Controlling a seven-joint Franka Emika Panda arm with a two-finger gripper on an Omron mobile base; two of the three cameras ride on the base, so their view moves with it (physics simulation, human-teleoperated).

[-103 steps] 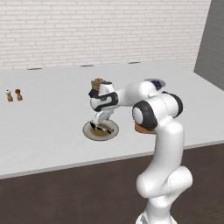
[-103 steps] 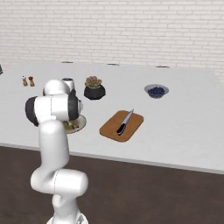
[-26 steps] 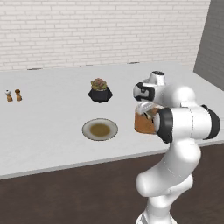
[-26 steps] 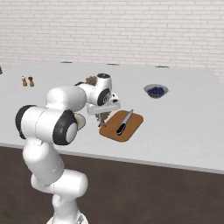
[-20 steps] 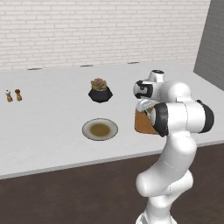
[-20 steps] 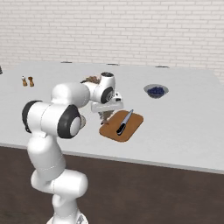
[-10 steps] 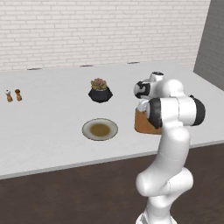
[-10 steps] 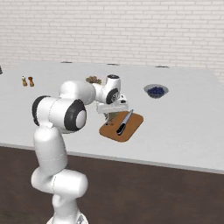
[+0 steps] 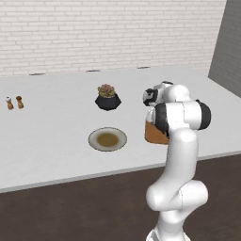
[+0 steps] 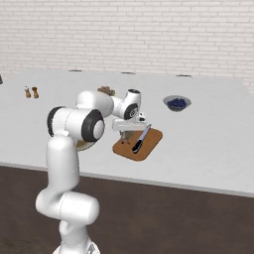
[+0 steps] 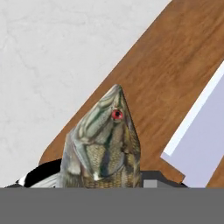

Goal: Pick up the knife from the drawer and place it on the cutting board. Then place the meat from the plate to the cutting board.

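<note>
In the hand view my gripper [image 11: 101, 180] is shut on the meat [image 11: 104, 144], a dark, pale-streaked fish-like piece with a red eye that points away from the hand. It hangs just above the near-left corner of the reddish-brown cutting board [image 11: 175, 74]. The knife [image 11: 202, 135] lies on that board, its pale blade to the right of the meat. In the right base view the gripper [image 10: 126, 134] points down over the board [image 10: 155, 137], beside the knife [image 10: 141, 138]. The grey-beige plate [image 9: 108, 139] sits bare on the counter. The drawer is out of view.
A black pot with a plant [image 9: 108, 97] stands behind the plate. Salt and pepper shakers [image 9: 14, 102] are at the far left. A dark blue bowl [image 10: 176, 103] sits behind the board to the right. The white counter's front edge [image 10: 163, 183] runs just before the board.
The hand has carried the meat from the plate across to the cutting board. Over the last second it has edged further over the board's left end, with the grip unchanged.
</note>
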